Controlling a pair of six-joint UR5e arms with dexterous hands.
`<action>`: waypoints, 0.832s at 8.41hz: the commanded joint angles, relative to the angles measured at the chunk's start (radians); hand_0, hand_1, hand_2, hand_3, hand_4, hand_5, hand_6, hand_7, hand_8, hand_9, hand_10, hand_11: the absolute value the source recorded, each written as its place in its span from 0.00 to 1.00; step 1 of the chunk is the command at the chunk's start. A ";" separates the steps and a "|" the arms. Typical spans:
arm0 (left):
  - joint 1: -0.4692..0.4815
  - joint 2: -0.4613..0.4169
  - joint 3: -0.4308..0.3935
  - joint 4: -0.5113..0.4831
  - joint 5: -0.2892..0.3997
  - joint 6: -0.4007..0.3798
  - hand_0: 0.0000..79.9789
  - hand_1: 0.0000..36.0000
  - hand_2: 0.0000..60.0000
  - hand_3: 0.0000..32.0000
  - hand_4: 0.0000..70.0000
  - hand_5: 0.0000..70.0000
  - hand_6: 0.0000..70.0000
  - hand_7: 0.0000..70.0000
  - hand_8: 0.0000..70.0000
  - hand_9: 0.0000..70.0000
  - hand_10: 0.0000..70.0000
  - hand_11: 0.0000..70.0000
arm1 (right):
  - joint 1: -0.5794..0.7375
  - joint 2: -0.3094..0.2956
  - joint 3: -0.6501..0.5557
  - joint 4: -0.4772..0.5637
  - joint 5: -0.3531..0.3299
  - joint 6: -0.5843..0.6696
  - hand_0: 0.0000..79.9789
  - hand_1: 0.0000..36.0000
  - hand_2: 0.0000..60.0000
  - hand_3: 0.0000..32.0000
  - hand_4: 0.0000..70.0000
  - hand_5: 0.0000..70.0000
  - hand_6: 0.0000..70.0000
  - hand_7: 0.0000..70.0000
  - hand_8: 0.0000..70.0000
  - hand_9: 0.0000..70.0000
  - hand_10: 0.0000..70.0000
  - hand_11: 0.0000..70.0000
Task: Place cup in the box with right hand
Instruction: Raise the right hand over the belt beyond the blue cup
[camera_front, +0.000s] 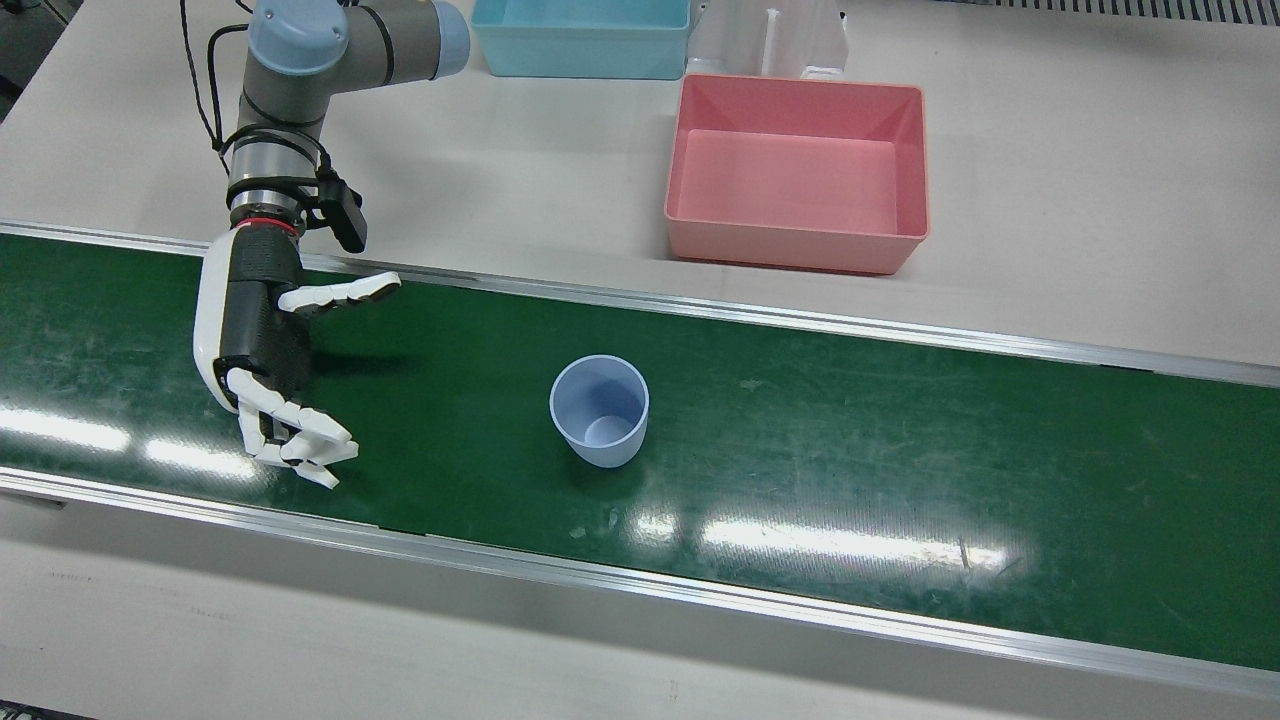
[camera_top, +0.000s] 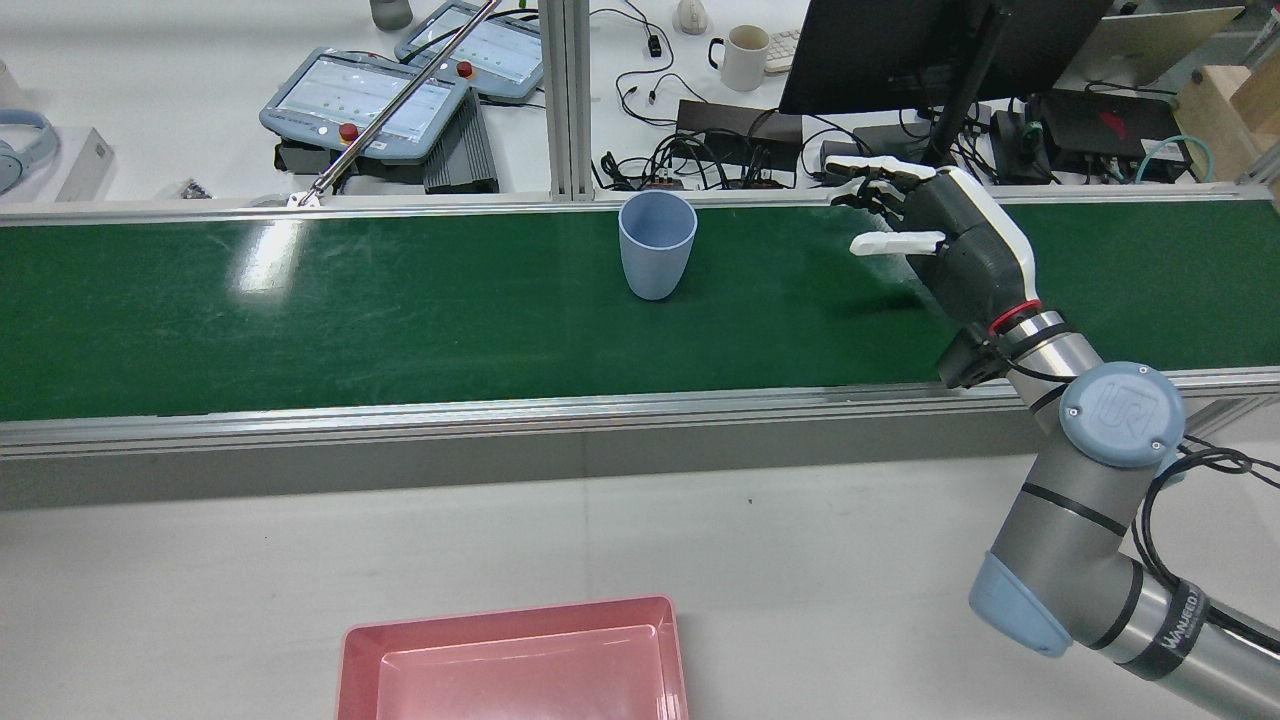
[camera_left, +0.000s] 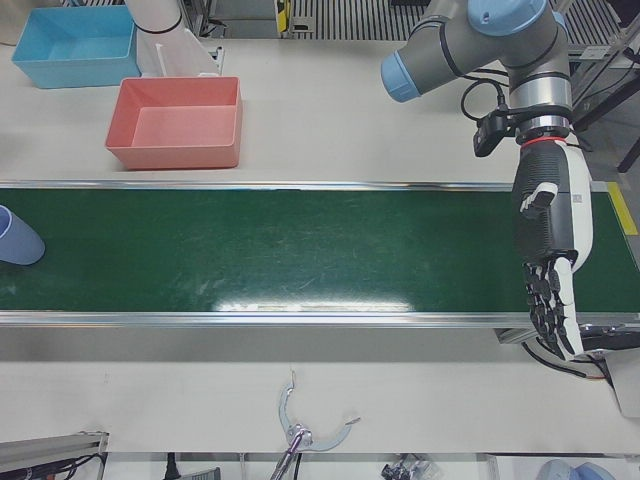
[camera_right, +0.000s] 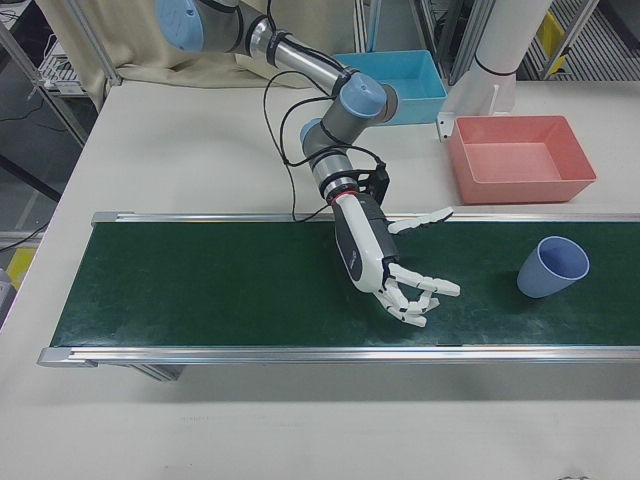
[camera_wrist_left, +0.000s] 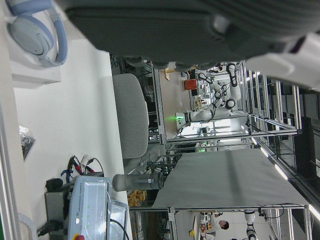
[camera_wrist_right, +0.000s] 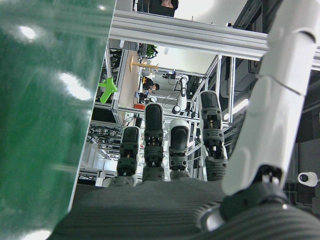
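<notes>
**Cup upright on the belt, right hand open beside it**

The pale blue cup (camera_front: 599, 410) stands upright on the green conveyor belt (camera_front: 900, 450), untouched. In the front view the right hand (camera_front: 262, 345) hovers over the belt well to the cup's left, its fingers (camera_front: 300, 440) spread apart and holding nothing. The pink box (camera_front: 797, 172) sits empty on the table (camera_front: 1100, 200) beyond the belt. The left hand (camera_left: 548, 255) hangs over the belt's other end, fingers extended, empty.
</notes>
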 joint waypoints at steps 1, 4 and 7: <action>0.001 0.000 0.000 0.000 0.001 0.000 0.00 0.00 0.00 0.00 0.00 0.00 0.00 0.00 0.00 0.00 0.00 0.00 | -0.004 0.058 -0.017 -0.003 0.045 -0.094 0.70 0.50 0.00 0.00 0.41 0.13 0.22 1.00 0.41 0.57 0.21 0.31; -0.001 -0.001 0.000 0.000 -0.001 0.000 0.00 0.00 0.00 0.00 0.00 0.00 0.00 0.00 0.00 0.00 0.00 0.00 | -0.007 0.104 -0.071 -0.005 0.045 -0.098 0.70 0.49 0.01 0.00 0.49 0.13 0.24 1.00 0.42 0.59 0.23 0.34; 0.001 0.000 0.000 0.001 0.001 0.000 0.00 0.00 0.00 0.00 0.00 0.00 0.00 0.00 0.00 0.00 0.00 0.00 | -0.052 0.132 -0.088 -0.006 0.081 -0.122 0.72 0.52 0.00 0.00 0.51 0.13 0.24 1.00 0.42 0.59 0.21 0.32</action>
